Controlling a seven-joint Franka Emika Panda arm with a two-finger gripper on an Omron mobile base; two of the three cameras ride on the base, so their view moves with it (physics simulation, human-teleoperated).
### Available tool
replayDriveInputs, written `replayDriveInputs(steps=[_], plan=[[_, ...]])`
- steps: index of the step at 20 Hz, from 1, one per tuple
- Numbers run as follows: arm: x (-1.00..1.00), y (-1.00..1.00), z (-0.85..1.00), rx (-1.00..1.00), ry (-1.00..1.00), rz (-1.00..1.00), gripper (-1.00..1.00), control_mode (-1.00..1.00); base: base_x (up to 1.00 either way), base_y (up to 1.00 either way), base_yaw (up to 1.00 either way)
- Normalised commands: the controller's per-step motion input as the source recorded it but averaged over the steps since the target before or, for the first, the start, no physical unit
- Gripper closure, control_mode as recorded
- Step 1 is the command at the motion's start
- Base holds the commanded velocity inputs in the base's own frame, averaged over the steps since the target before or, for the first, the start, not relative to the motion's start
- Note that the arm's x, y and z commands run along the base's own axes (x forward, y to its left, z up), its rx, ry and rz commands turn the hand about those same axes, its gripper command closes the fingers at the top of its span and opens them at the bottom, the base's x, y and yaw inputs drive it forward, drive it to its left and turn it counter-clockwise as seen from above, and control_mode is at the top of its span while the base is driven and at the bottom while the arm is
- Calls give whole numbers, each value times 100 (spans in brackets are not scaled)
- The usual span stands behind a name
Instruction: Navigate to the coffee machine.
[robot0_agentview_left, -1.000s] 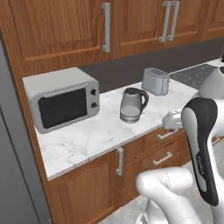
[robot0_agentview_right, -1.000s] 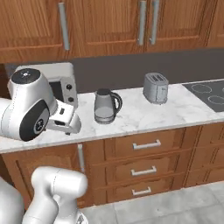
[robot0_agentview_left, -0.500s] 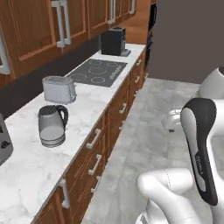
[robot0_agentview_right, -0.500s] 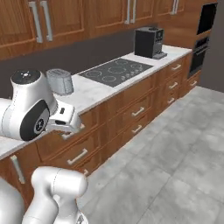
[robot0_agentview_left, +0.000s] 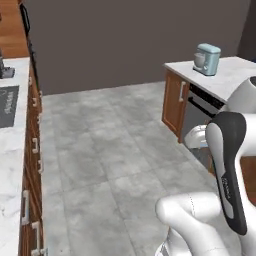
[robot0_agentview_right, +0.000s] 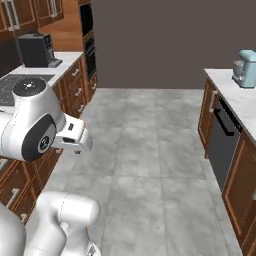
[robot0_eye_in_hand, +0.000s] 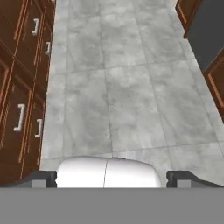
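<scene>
We see the tall dark grey boxy coffee machine (robot0_agentview_right: 36, 50) far left on the marble counter (robot0_agentview_right: 60, 62); our gripper (robot0_eye_in_hand: 112, 177) sits with jaws apart, empty. Overturning risks facing the light blue stand mixer (robot0_agentview_right: 245, 68) instead.

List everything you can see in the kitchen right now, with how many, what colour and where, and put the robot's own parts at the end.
coffee machine: one, dark grey, on the left counter by the far wall
cooktop: one, black, set into the left counter
stand mixer: one, light blue, on the right counter
dishwasher: one, dark front, under the right counter
wall oven: one, black, in the tall wooden cabinet beyond the coffee machine
floor: grey tiles, between the two counters
pincer: one, dark tips set wide apart, aimed at the floor
</scene>
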Motion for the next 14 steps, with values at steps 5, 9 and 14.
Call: replayDriveInputs(steps=[5, 9, 14], plan=[[0, 0, 0, 0, 0, 0, -100, 100, 1, 0, -67], [0, 0, 0, 0, 0, 0, -100, 100, 5, 1, -51], [0, 0, 0, 0, 0, 0, -100, 100, 32, 21, -21]])
